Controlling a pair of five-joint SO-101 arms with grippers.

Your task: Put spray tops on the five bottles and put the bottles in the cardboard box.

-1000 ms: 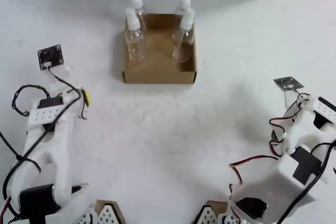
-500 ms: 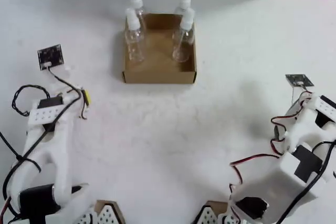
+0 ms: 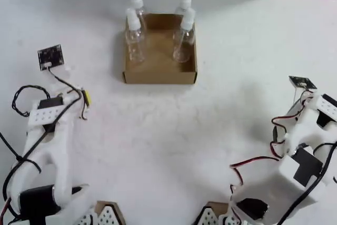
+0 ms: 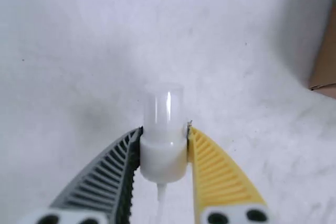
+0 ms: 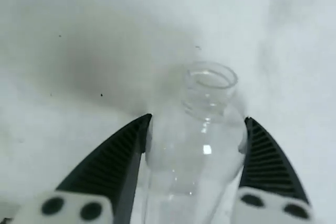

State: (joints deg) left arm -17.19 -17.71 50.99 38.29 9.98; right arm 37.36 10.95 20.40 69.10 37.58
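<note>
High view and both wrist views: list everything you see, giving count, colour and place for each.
Table: 1, white, under everything.
Cardboard box: 1, brown, far middle of the table.
Capped bottles: 4, clear with white spray tops, upright along the box's two sides.
Uncapped bottle: 1, clear, held over the table.
Spray top: 1, white with clear cap, held over the table.
Left gripper: 1, grey and yellow, shut on the spray top.
Right gripper: 1, black, shut on the uncapped bottle.
</note>
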